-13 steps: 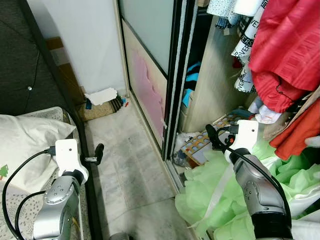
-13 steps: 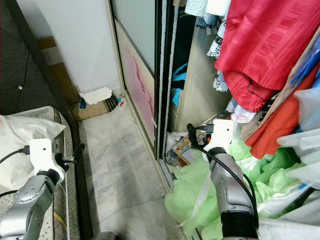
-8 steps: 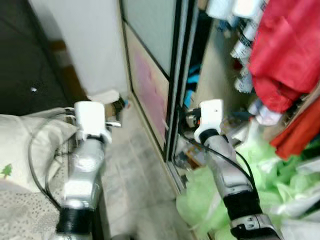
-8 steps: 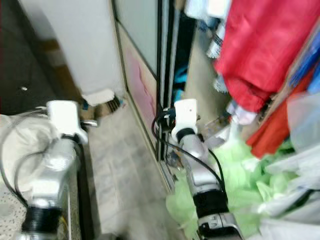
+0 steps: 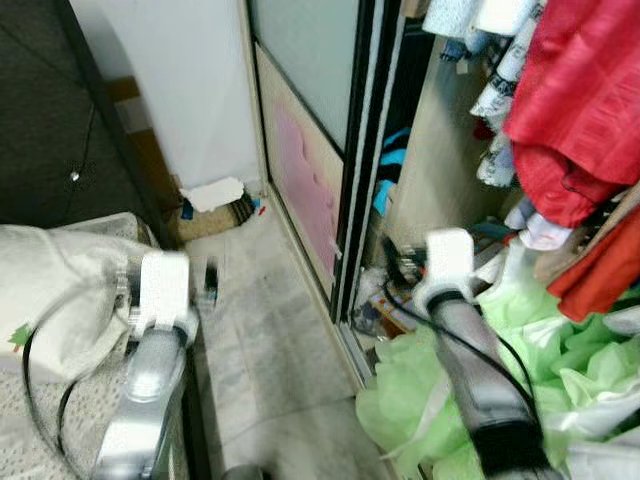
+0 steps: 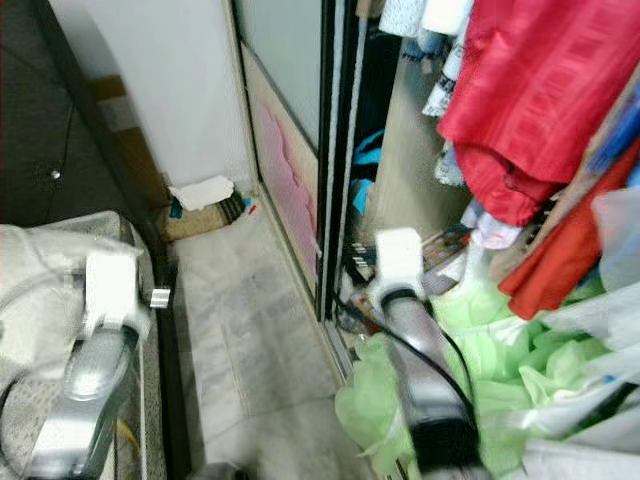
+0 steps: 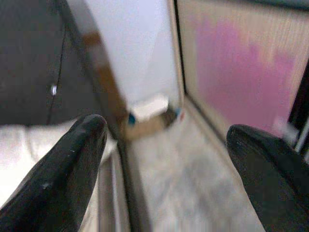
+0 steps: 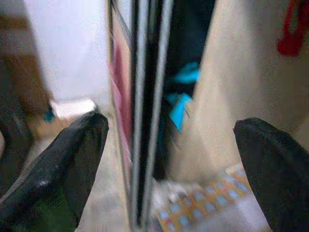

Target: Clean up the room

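So the robot's standing in a narrow strip of marble-look floor (image 5: 270, 330) between a bed (image 5: 60, 290) on the left and an open sliding-door wardrobe (image 5: 350, 150) on the right. The left gripper (image 7: 169, 159) hangs over the bed's edge with its jaws spread wide apart and nothing between them. The right gripper (image 8: 169, 164) is up near the wardrobe's door track, jaws wide apart too, empty. The mess is mostly on the right: a heap of light green fabric (image 5: 420, 400) spilling out at the wardrobe's foot, red clothes (image 5: 580, 100) hanging above, and a patterned box (image 8: 203, 208) low inside. Some scrap of white paper (image 5: 215, 192) lies at the far wall.
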Available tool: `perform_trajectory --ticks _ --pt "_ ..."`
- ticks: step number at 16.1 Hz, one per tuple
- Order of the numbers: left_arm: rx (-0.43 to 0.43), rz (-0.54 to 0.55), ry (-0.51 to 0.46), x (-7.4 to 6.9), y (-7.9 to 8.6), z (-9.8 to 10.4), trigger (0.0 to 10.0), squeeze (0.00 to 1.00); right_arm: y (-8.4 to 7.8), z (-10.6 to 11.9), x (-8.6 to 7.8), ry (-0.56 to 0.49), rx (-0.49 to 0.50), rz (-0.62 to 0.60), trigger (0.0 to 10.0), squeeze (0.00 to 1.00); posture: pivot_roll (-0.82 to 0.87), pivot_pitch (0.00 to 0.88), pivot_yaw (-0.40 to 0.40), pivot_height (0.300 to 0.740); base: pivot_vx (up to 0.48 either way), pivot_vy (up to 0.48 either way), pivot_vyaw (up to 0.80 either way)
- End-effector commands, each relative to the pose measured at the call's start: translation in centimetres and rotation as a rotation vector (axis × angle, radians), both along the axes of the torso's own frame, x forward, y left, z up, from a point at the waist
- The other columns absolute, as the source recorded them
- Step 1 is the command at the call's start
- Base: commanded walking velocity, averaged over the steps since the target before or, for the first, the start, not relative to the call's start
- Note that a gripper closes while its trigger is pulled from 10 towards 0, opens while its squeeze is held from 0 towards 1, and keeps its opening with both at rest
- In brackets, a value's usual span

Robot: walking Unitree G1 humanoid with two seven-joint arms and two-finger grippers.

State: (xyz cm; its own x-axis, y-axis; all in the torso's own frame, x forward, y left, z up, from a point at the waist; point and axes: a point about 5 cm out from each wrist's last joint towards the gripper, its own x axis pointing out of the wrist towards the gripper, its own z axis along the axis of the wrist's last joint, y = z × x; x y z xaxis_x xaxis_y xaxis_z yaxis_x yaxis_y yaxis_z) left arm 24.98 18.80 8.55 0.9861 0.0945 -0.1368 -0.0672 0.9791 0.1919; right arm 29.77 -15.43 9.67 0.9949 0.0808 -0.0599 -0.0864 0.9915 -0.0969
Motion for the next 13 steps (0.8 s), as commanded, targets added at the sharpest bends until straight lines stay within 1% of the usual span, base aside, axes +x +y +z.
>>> perform_trajectory --ticks 1,2,3,4,5,6,7,8,10,11,12,13 --pt "-0.022 -0.071 -0.067 0.1 -0.8 1.7 10.0 0.0 -0.6 1.5 0.2 -0.052 -0.001 -0.027 10.0 0.0 -0.04 0.0 0.049 0.74 0.0 0.0 0.0" --pt "-0.017 -0.095 -0.073 -0.3 -1.0 1.9 10.0 0.0 -1.0 1.1 -0.3 -0.038 -0.007 -0.039 10.0 0.0 -0.04 0.0 0.061 0.74 0.0 0.0 0.0" --pt "-0.014 -0.07 -0.07 -0.4 -0.9 1.8 10.0 0.0 -1.1 0.7 -0.6 -0.027 0.004 -0.05 10.0 0.0 -0.04 0.0 0.064 0.74 0.0 0.0 0.0" --pt "-0.036 -0.052 -0.075 -0.4 -1.1 1.8 10.0 0.0 -1.1 0.5 -0.7 -0.018 0.01 -0.056 10.0 0.0 -0.03 0.0 0.058 0.74 0.0 0.0 0.0" --pt "-0.05 -0.057 -0.083 -0.5 -1.6 1.9 10.0 0.0 -1.1 0.5 -0.9 -0.02 0.002 -0.049 10.0 0.0 -0.03 0.0 0.047 0.74 0.0 0.0 0.0" --pt "-0.065 -0.044 -0.084 -0.7 -1.9 1.5 10.0 0.0 -1.2 0.4 -1.1 -0.015 0.003 -0.042 10.0 0.0 -0.04 0.0 0.041 0.74 0.0 0.0 0.0" --pt "-0.08 -0.038 -0.064 -0.9 -2.2 0.9 10.0 0.0 -1.3 0.2 -1.3 -0.001 0.02 -0.047 10.0 0.0 -0.05 0.0 0.034 0.74 0.0 0.0 0.0" --pt "-0.068 -0.042 -0.041 -1.2 -2.5 0.4 10.0 0.0 -1.5 0.1 -1.5 0.011 0.037 -0.05 10.0 0.0 -0.05 0.0 0.03 0.74 0.0 0.0 0.0" --pt "-0.066 -0.037 -0.075 -0.9 -2.4 1.2 10.0 0.0 -1.1 0.4 -1.3 0.001 0.02 -0.01 10.0 0.0 -0.03 0.0 0.017 0.74 0.0 0.0 0.0" --pt "-0.101 -0.013 -0.093 -0.7 -2.2 1.5 10.0 0.0 -0.8 0.4 -1.2 0.002 0.003 0.021 10.0 0.0 -0.02 0.0 -0.006 0.74 0.0 0.0 0.0" --pt "-0.103 0.001 -0.103 -0.7 -2.2 1.6 10.0 0.0 -0.9 0.4 -1.2 0.007 -0.002 0.029 10.0 0.0 -0.02 0.0 -0.026 0.74 0.0 0.0 0.0" --pt "-0.128 0.016 -0.109 -0.7 -2.5 1.6 10.0 0.0 -1.0 0.4 -0.9 0.018 -0.015 0.049 10.0 0.0 -0.01 0.0 -0.046 0.74 0.0 0.0 0.0"
